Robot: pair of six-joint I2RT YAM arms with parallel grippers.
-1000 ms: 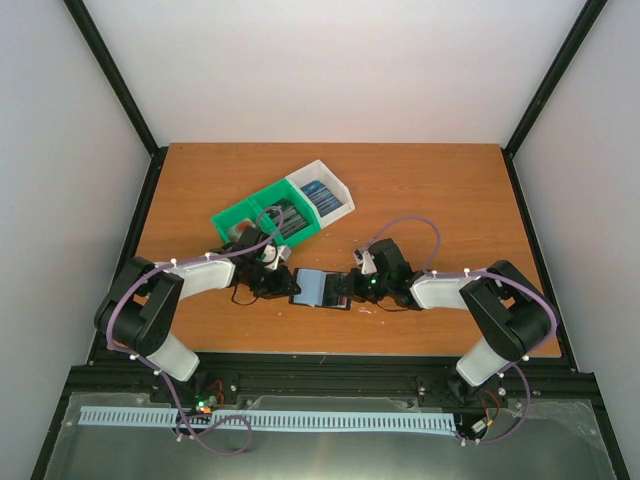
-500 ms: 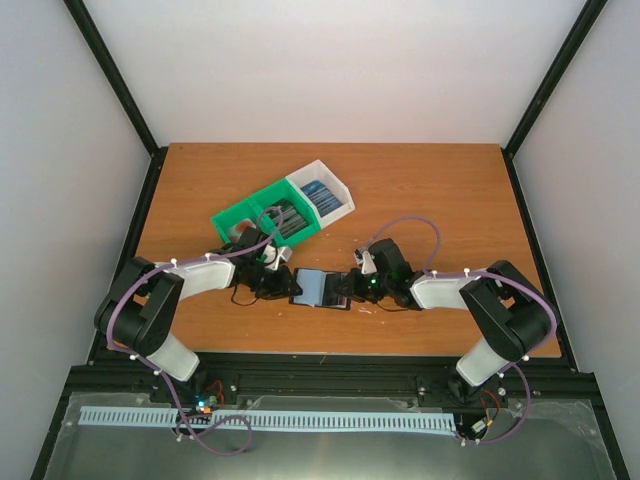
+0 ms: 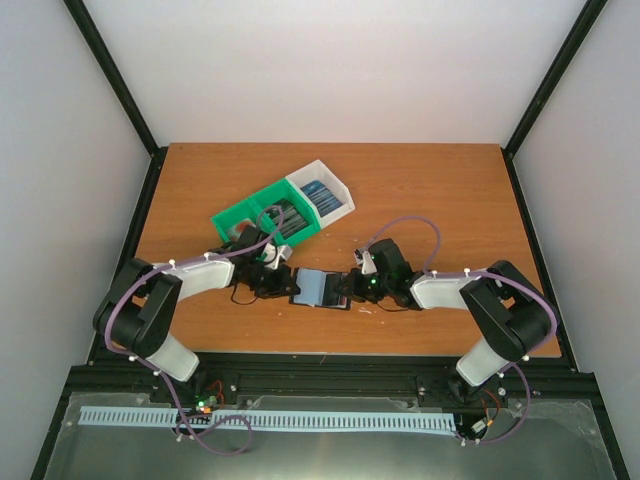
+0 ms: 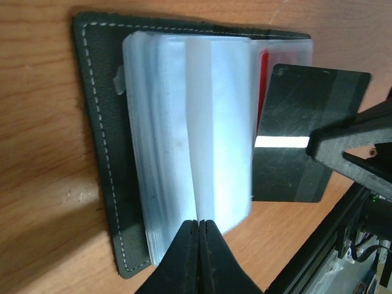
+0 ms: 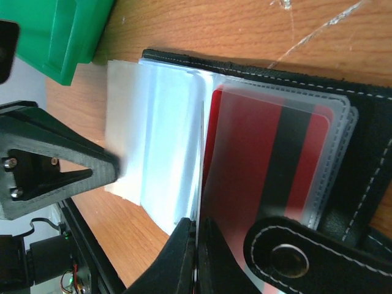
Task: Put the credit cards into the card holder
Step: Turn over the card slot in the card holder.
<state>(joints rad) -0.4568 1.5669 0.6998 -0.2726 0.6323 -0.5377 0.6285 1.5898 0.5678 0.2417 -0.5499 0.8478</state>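
Observation:
The black card holder (image 3: 320, 288) lies open on the table between both grippers. In the left wrist view its cover (image 4: 98, 122) and clear sleeves (image 4: 184, 122) show. My left gripper (image 4: 199, 223) is shut on the near edge of a sleeve. My right gripper (image 5: 199, 223) is shut on a dark card (image 4: 294, 116) with a light stripe. It holds the card edge-on at the sleeve stack's right side. A red card (image 5: 269, 159) with a black stripe sits inside a sleeve. The snap tab (image 5: 288, 251) lies over it.
A green and white bin (image 3: 240, 217) stands behind the card holder, with more cards (image 3: 322, 195) in its compartments. Its green corner (image 5: 61, 37) shows in the right wrist view. The table's near edge and black frame lie just below the grippers.

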